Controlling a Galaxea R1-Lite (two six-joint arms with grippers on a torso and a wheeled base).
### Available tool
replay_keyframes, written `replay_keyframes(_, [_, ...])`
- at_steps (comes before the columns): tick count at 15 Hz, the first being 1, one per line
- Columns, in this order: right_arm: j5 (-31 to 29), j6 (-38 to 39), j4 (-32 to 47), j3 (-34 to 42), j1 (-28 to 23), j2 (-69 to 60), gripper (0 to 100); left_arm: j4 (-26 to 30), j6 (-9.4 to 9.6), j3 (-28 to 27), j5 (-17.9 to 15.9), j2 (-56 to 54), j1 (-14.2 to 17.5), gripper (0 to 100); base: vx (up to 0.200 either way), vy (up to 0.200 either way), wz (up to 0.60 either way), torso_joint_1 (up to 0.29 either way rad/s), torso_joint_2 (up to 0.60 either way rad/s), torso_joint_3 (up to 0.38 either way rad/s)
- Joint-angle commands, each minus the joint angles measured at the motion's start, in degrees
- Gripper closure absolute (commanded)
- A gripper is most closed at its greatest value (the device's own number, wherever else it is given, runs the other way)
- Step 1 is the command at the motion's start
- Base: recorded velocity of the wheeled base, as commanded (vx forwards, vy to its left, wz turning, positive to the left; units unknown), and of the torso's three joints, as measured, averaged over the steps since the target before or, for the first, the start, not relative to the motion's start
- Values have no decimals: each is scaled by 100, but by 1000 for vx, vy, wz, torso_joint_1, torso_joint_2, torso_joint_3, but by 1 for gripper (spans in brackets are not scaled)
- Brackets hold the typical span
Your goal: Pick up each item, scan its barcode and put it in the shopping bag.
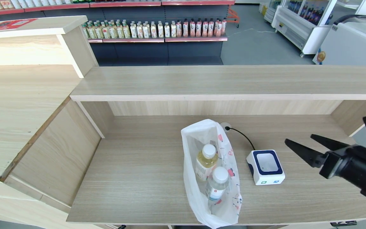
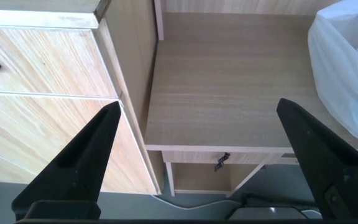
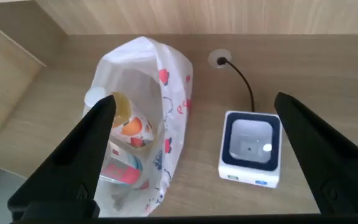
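Note:
A white shopping bag [image 1: 230, 152] [image 3: 166, 81] [image 2: 340, 74] stands open on the wooden counter [image 1: 138, 171]. Inside it stand two bottles: one with yellow drink [image 1: 206, 161] [image 3: 126, 121] and one clear [image 1: 217, 184] [image 3: 120, 168]. A white barcode scanner [image 1: 265, 167] [image 3: 251, 148] with a dark-framed window sits to the right of the bag, its black cable running back to a hole in the counter. My right gripper [image 1: 303, 144] [image 3: 194, 134] hovers open and empty above the counter, right of the scanner. My left gripper [image 2: 197, 118] is open and empty, out past the counter's front left corner.
A raised ledge [image 1: 227, 82] runs along the back of the counter, with side walls at left and right. A taller wooden cabinet [image 1: 21, 105] stands at the left. Shelves of bottles [image 1: 154, 28] and freezers [image 1: 345, 35] are far behind.

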Motion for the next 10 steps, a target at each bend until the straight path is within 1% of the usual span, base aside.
replay_keyframes(1, [-1152, -282, 1419, 1146, -564, -2296, 0, -1, -2, 1, 1, -2, 2, 0, 0, 0, 0, 0, 0, 0])
replay_keyframes(2, [-1354, -318, 2474, 1146, -564, -3043, 0, -1, -2, 1, 1, -2, 2, 0, 0, 0, 0, 0, 0, 0])
replay_keyframes(3, [-1398, -467, 3388, 1146, -564, -3887, 0, -1, -2, 1, 1, -2, 2, 0, 0, 0, 0, 0, 0, 0])
replay_keyframes(5, [-1407, -792, 4900, 1146, -573, -5372, 0, -1, -2, 1, 1, -2, 2, 0, 0, 0, 0, 0, 0, 0])
replay_keyframes(6, [-1389, -1091, 5647, 1146, -749, -6180, 0, -1, -2, 1, 1, -2, 2, 0, 0, 0, 0, 0, 0, 0])
replay_keyframes(7, [-1389, -1126, 5893, 1146, -828, -6453, 0, -1, -2, 1, 1, -2, 2, 0, 0, 0, 0, 0, 0, 0])
replay_keyframes(8, [-1372, -1126, 6130, 1146, -907, -6998, 0, -1, -2, 1, 1, -2, 2, 0, 0, 0, 0, 0, 0, 0])
replay_keyframes(10, [-1407, -1100, 6078, 1146, -986, -7648, 0, -1, -2, 1, 1, -2, 2, 0, 0, 0, 0, 0, 0, 0])
